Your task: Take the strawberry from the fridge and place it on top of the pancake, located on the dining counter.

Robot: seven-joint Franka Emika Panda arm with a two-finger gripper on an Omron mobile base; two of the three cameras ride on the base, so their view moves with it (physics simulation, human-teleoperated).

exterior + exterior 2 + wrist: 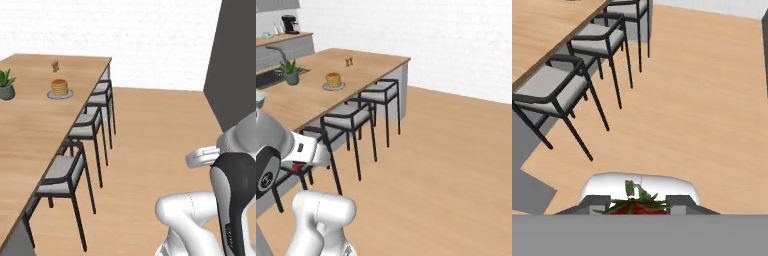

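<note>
My gripper (638, 206) is shut on the strawberry (633, 208), whose red flesh and green leaves show between the two dark fingers above the wood floor. In the right base view the strawberry (298, 167) is a red spot under my white hand, beside the nearest stool. The pancake (59, 87) (333, 79) is a tan stack on a round grey plate (67, 94), far along the dining counter (30, 130) (311, 102) and well away from the hand. A wall (235, 75) stands as a tall dark grey slab at the right.
Three dark-framed grey-cushioned stools (62, 172) (351, 116) (554, 85) line the counter's edge between me and the pancake. A potted plant (6, 85) (290, 71) and a small brown object (55, 66) (348, 62) sit on the counter. Wood floor (155, 135) stretches to the right.
</note>
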